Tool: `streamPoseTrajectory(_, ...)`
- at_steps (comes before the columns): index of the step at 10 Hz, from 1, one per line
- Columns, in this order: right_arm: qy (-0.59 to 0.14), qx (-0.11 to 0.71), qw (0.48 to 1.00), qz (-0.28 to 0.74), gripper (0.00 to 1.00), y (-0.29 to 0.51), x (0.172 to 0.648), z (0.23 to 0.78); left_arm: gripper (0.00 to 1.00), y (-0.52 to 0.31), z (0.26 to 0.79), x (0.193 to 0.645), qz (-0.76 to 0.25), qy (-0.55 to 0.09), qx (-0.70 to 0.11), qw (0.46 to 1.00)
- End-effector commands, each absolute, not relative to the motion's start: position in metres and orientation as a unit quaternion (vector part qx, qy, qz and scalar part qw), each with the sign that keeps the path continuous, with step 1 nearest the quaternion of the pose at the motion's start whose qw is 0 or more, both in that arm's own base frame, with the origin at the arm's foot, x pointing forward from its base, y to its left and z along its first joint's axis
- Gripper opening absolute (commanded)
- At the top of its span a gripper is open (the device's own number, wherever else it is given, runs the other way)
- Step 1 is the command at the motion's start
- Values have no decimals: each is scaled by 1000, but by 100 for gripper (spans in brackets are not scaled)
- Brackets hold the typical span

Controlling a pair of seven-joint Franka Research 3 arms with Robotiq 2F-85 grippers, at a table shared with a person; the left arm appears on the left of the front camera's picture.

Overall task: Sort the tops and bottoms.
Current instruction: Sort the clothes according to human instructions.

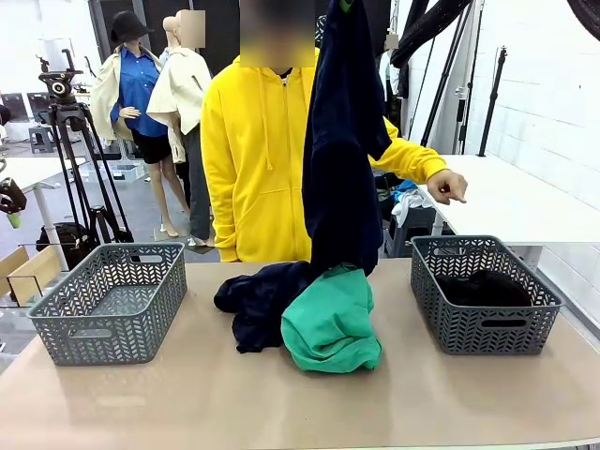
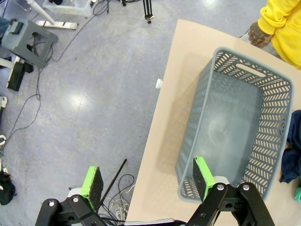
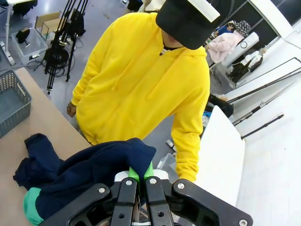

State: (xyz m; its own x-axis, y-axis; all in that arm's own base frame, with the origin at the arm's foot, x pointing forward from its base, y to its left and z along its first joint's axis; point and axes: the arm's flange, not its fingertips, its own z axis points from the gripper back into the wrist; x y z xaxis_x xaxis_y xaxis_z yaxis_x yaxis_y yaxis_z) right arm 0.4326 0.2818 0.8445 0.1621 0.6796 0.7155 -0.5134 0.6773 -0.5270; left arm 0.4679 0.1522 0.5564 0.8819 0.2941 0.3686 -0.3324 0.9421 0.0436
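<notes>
Dangling straight down from the right claw [image 3: 141, 172] is a long dark navy cloth garment [image 1: 339, 141], and the green pads are pressed together right on its top fold, so it's properly pinched. Its long axis runs vertical: top end high over the middle of the tan surface [image 1: 187, 398], bottom end touching the bright green cloth bundle [image 1: 330, 323] lying there. Just beside that, toward the robot's left, a second dark navy bundle [image 1: 258, 305] is slumped on the surface

What the next move turns on, I'd say: the grey plastic lattice basket on the right [image 1: 483, 330], with a black garment [image 1: 483, 289] inside, sits off to that claw's right, well apart from the pile, and the person in the yellow hoodie has a hand [image 1: 448, 186] pointing out that way. The empty grey lattice basket on the left [image 1: 150, 309] sits off the other way. There's open surface between the pile and either basket, but the hanging tail looks low enough to drag over a rim unless it goes higher

Left claw [image 2: 147, 180] hangs spread wide, holding nothing, off to the left of the empty basket, close to the surface's edge
</notes>
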Motion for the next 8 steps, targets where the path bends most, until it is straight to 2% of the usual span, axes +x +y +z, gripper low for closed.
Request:
streamPoseTrajectory(1, -514, -80, 757, 395, 0, 279, 428, 845, 100, 153, 558, 466, 161, -180, 59, 968)
streamPoseTrajectory(8, -514, -80, 757, 395, 0, 279, 428, 845, 100, 153, 558, 466, 161, -180, 59, 968)
